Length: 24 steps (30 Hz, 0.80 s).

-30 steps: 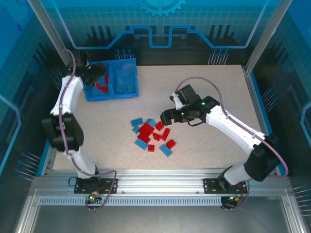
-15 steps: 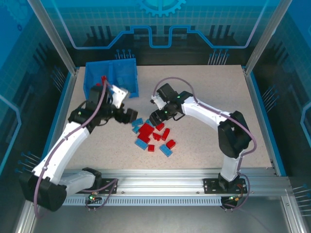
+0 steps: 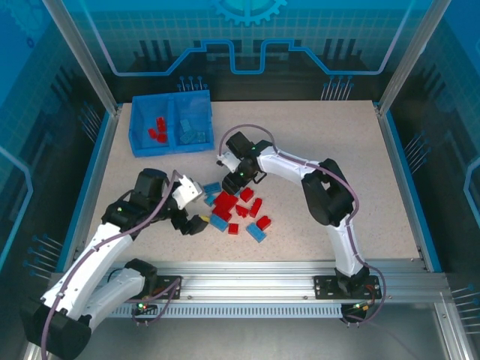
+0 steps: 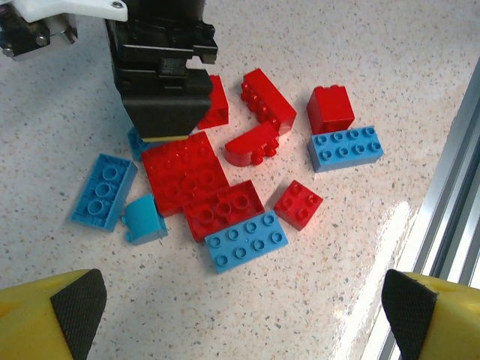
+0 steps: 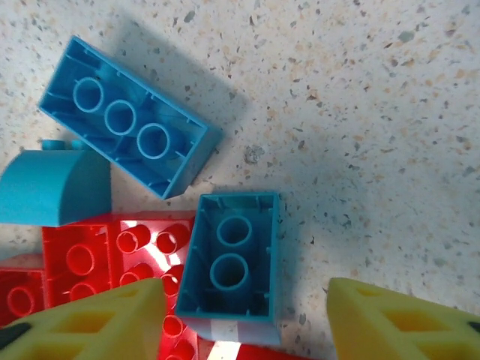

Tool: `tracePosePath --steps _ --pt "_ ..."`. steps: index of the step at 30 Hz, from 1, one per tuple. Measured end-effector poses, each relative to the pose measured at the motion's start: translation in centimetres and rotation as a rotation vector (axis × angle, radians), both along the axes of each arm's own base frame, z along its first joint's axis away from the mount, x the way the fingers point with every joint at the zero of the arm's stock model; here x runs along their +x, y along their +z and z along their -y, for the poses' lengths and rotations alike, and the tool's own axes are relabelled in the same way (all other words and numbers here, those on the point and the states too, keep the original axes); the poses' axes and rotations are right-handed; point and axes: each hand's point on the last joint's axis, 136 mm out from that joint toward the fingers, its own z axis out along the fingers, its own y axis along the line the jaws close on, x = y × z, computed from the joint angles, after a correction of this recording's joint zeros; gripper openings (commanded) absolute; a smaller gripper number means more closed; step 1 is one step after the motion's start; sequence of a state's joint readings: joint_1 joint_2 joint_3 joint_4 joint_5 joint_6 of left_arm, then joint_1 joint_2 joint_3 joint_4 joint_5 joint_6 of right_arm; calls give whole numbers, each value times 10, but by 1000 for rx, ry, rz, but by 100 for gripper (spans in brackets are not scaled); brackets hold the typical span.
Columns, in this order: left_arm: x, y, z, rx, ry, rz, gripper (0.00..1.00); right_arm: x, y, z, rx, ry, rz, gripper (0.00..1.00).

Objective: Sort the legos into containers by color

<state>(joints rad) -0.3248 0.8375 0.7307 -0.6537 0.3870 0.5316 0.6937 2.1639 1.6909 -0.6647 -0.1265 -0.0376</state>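
Two grippers crowd the pile of legos (image 3: 236, 210) in the middle of the top view, while the blue bin (image 3: 171, 151) sits well apart at upper left, with red pieces in its left compartment and light-blue ones in its right.

The right gripper (image 5: 247, 319) is the nearer to a pick. In its wrist view an upturned light-blue two-hole brick (image 5: 232, 262) lies low in the centre, between the two yellow fingertips (image 5: 97, 319) and reaching upward out of the gap. Its long axis runs top to bottom of that frame, so the fingers face its long sides and would close across the short width. They stand apart, with bare table (image 5: 375, 112) showing to the right of the brick—no grip yet, as I read it.

The left gripper (image 4: 240, 315) hovers with its fingers spread wide at the bottom corners of its wrist view. A blue eight-stud brick (image 4: 246, 241) lies just above the gap—long axis roughly crosswise.
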Motion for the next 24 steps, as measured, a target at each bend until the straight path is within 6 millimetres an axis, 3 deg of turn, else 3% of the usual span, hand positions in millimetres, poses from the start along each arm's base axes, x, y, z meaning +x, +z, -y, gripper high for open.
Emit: tracePosePath --steps 7,9,13,17,19,21,24 --pt "3 -4 1 0 -14 39 99 -3 -11 1 -16 0 -24 47" --pt "5 -3 2 -3 -14 51 99 -3 -15 2 -20 0 -29 39" --pt "8 -3 2 -7 -13 68 99 -1 -13 0 -14 -5 -24 28" --pt "15 -6 -1 8 14 103 99 1 -6 1 -12 -35 -10 27" --pt "19 -6 -5 17 40 140 99 1 7 2 9 -54 8 27" --pt "26 0 -11 15 92 183 99 3 32 1 53 -78 46 27" --pt "44 14 -27 -11 218 230 99 13 94 -8 179 -117 156 28"
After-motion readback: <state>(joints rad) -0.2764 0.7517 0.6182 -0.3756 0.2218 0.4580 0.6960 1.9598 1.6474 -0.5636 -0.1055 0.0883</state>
